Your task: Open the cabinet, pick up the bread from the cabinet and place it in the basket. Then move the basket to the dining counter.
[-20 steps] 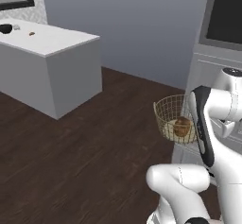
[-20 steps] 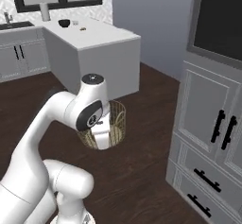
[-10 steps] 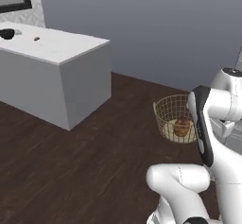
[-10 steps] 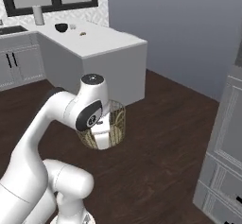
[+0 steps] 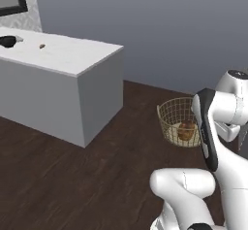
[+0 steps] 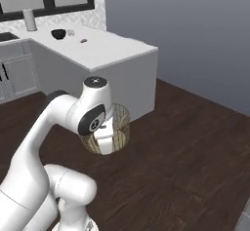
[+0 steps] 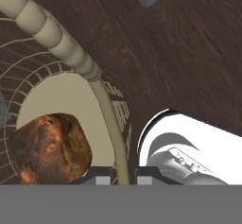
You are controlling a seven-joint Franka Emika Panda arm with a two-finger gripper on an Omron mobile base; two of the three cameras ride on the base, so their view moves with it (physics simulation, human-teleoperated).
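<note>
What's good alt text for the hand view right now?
Close-up from the hand camera: the gripper clamps the wire wall of the basket, with the brown bread lying on its tan base. Dark wood floor lies beyond the rim.

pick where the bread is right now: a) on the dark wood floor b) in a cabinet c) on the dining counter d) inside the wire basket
d: the bread lies on the tan base inside the wire basket, which is carried above the floor, with the gripper closed on its rim.
</note>
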